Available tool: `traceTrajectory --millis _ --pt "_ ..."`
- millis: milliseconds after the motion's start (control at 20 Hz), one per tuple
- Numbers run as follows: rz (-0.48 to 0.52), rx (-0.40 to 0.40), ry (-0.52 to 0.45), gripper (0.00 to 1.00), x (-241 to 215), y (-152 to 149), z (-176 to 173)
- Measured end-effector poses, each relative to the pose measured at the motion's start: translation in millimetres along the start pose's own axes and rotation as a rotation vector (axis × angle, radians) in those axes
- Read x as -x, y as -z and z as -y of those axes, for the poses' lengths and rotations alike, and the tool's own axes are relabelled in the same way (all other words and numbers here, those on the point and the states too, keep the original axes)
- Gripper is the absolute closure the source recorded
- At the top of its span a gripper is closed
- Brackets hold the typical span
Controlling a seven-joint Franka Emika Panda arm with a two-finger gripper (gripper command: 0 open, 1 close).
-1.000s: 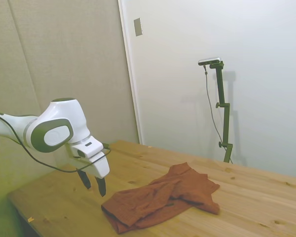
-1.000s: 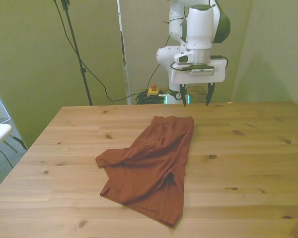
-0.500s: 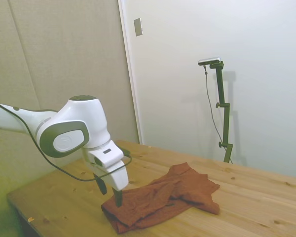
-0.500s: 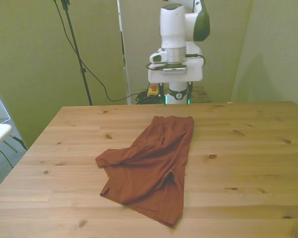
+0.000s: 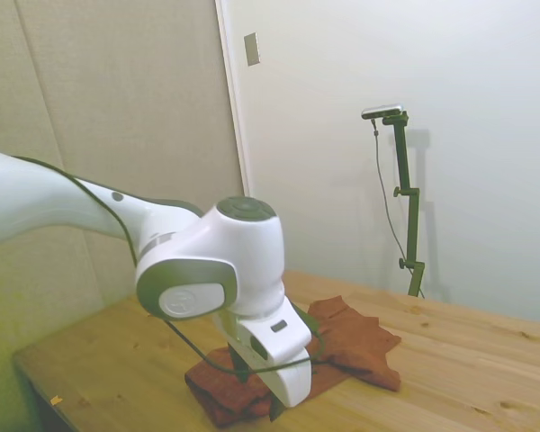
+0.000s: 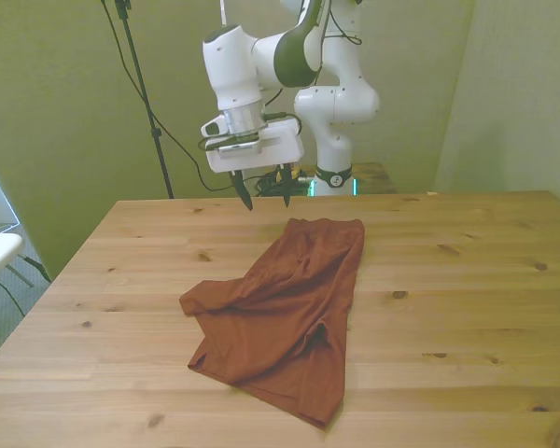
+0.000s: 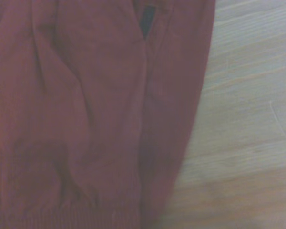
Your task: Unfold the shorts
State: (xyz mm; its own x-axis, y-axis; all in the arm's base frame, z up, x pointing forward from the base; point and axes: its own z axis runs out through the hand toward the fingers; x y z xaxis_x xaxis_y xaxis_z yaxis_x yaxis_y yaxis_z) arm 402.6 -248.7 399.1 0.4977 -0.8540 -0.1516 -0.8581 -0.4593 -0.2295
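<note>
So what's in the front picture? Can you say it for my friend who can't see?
Rust-brown shorts lie crumpled and folded over on a wooden table. A white robot arm's gripper hangs in the air above the table's far edge, fingers open, toward the front view's left of the shorts' far end and not touching them.

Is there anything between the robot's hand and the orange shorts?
No. In the front view the hand hangs above the table just past the shorts; only bare wood and air lie between them.
</note>
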Motion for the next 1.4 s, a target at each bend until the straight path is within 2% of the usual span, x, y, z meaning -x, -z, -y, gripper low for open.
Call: traceTrajectory --millis 200,400,600,900,1350,1400 --pt "0.17 -0.051 0.055 0.0 -6.2 -14.6 6.1" --pt "0.241 -0.059 0.078 0.0 -7.6 -23.8 10.1" --pt "0.316 -0.106 0.114 0.0 -9.0 -26.5 12.4" --pt "0.375 -0.13 0.139 0.0 -11.9 -40.6 14.1" --pt "0.43 -0.147 0.164 0.0 -11.2 -58.8 37.4" --pt "0.433 -0.146 0.165 1.0 -10.5 -60.4 38.8"
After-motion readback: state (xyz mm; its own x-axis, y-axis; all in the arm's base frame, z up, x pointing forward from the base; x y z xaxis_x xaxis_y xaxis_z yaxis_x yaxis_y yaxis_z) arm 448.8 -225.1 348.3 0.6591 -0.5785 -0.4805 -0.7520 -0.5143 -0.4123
